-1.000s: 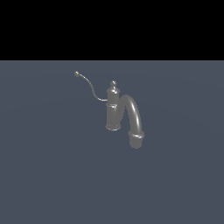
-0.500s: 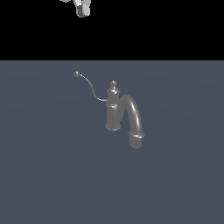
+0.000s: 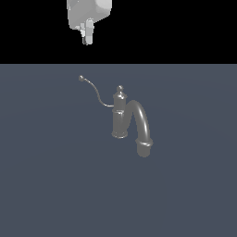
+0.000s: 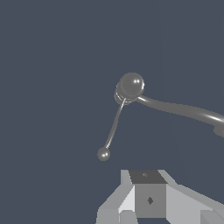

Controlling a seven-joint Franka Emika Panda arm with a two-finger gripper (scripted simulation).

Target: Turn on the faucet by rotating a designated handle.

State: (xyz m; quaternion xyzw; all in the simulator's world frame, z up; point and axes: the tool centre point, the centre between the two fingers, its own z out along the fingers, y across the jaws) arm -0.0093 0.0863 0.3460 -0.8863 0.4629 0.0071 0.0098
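The grey metallic faucet (image 3: pixel 119 118) stands upright on the dark floor, its thick arched spout (image 3: pixel 143 127) turning down toward the exterior view's right. The thin curved handle (image 3: pixel 95 92) runs from the post toward the exterior view's left and ends in a small ball tip (image 3: pixel 81 77). My gripper (image 3: pixel 88 40) hangs well above the ball tip, apart from it, fingers together and empty. In the wrist view I look down on the faucet (image 4: pixel 131 85), the handle (image 4: pixel 114 124) and the spout (image 4: pixel 183 109); my gripper (image 4: pixel 142 176) is near the ball tip.
A flat dark blue-grey floor (image 3: pixel 46 185) surrounds the faucet. No other object shows.
My gripper has come down into the exterior view from the top edge, toward the handle's ball tip. The faucet and its handle have not moved.
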